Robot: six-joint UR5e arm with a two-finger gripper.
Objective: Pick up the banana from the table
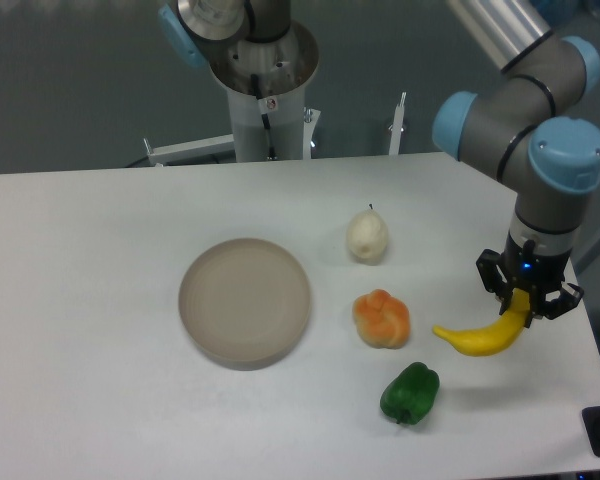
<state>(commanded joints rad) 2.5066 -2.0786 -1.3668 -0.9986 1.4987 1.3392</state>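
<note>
From the fixed camera, my gripper (527,301) is pinching the right end of the banana (477,339) near the right edge of the table (90,330). Left of it lie an orange fruit (381,318), a green pepper (410,393), a cream pear (366,236) and a beige plate (245,300).

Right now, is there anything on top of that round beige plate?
No. The plate shows a bare surface with nothing on it. Whatever lies beneath it is covered. The banana is off to the side, in the gripper.

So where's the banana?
On the camera view's right, the banana is pinched at one end by the gripper, right of the orange fruit.
</note>
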